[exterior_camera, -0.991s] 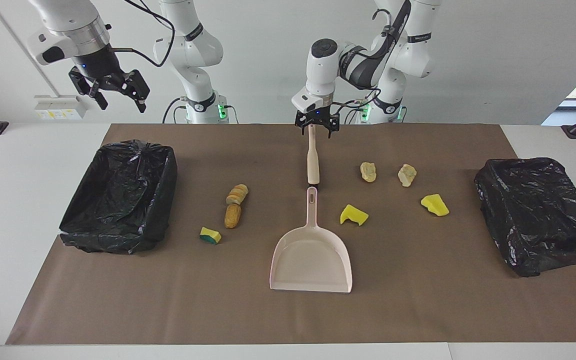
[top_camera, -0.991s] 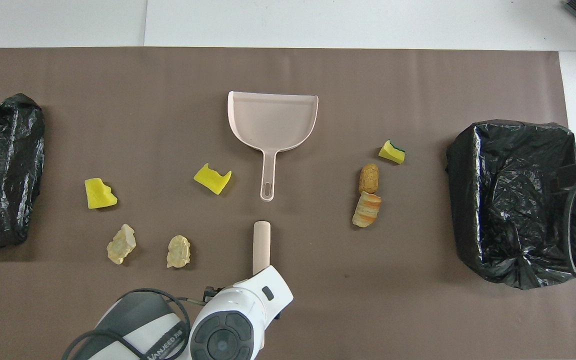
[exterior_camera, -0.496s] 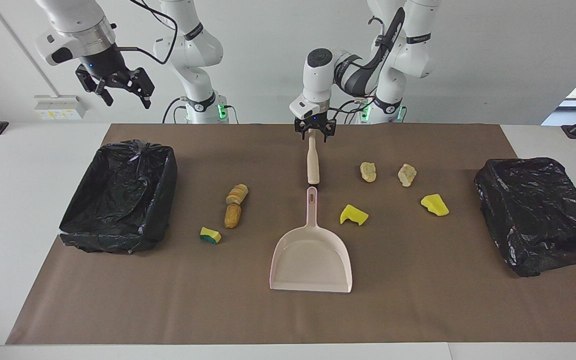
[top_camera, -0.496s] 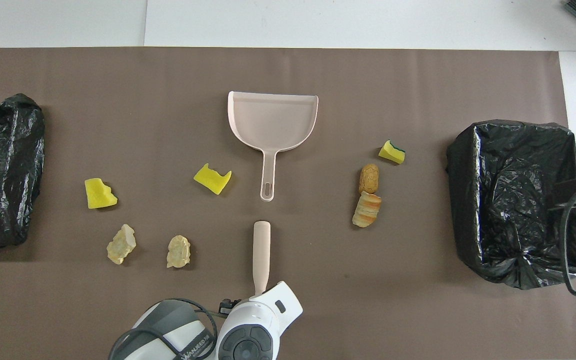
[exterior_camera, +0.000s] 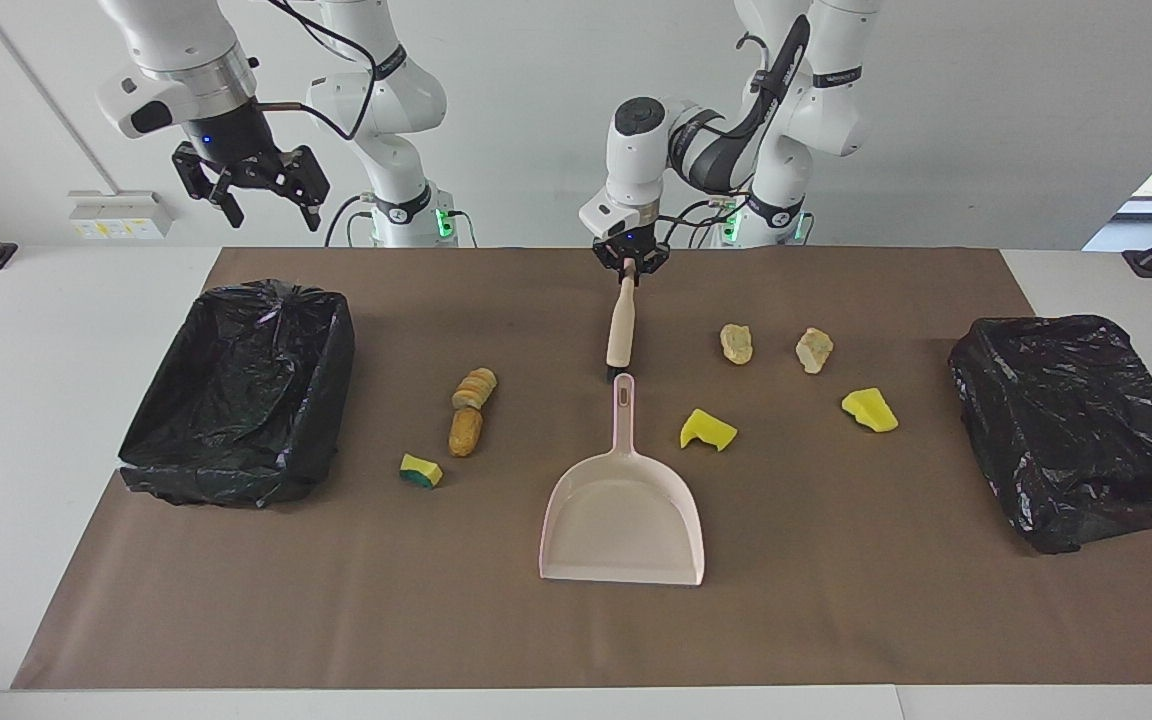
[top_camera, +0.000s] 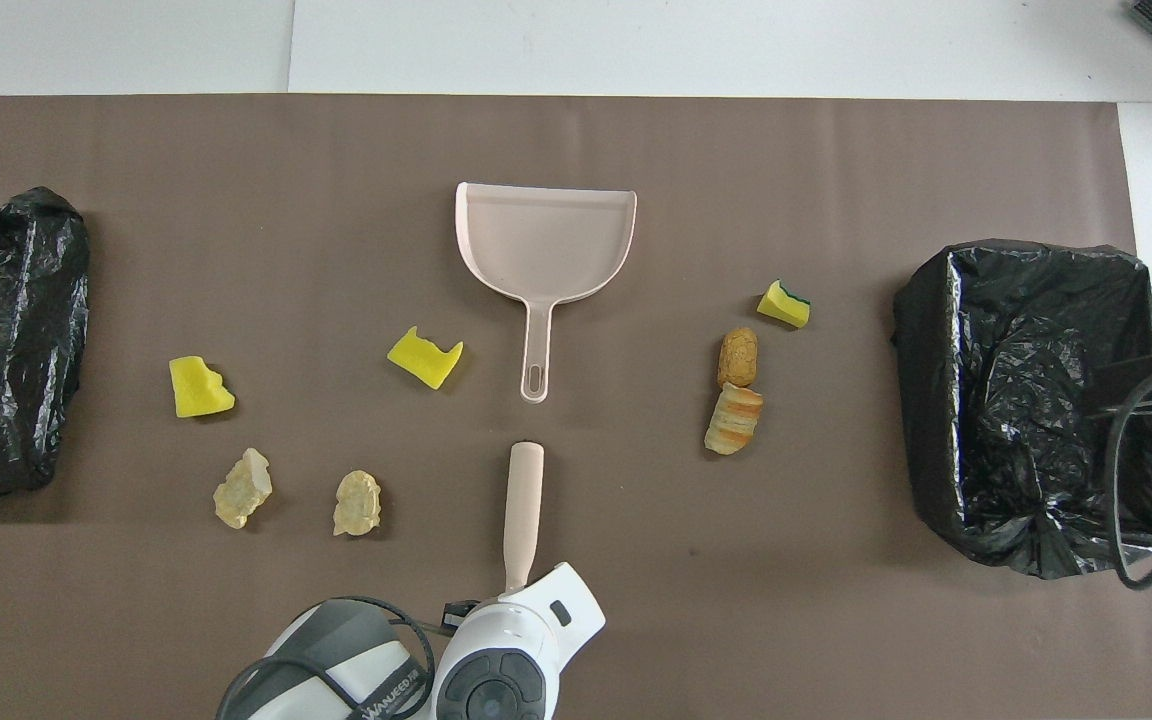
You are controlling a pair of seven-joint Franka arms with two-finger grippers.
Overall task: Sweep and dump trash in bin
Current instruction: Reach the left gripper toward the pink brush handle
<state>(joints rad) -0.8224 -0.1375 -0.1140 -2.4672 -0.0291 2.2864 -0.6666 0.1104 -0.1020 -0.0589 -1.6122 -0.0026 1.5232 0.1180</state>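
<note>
Left gripper (exterior_camera: 628,266) clamped on the thin end of the beige hand brush (exterior_camera: 621,325), low over the brown mat (exterior_camera: 836,600) near the robots' edge; brush body angled down toward the dustpan (exterior_camera: 622,520), its thick end just short of the dustpan's handle tip, apart from it. Right gripper (exterior_camera: 258,190) raised high over the table's right-arm end, above the open black-lined bin (exterior_camera: 236,400), fingers spread wide, holding nothing.

Trash: 7 small bits, all lying on the mat, none in the dustpan or either bin.
- 2 golden-brown bread-like pieces toward the right arm's end: a ridged, sliced-looking roll (exterior_camera: 474,388) and an oval, pitted lump (exterior_camera: 465,431), touching end to end.
- 1 yellow sponge chunk with green backing (exterior_camera: 421,470), just beside the oval lump, farther from the robots.
- 1 bright yellow sponge chunk with a notched edge (exterior_camera: 707,430), beside the dustpan handle on the left arm's side.
- 2 pale beige crumbly lumps (exterior_camera: 736,343) and (exterior_camera: 814,350), side by side, nearer to the robots.
- 1 more bright yellow sponge chunk (exterior_camera: 869,410), blocky, nearest the crumpled black bag (exterior_camera: 1076,430) at the left arm's end.
</note>
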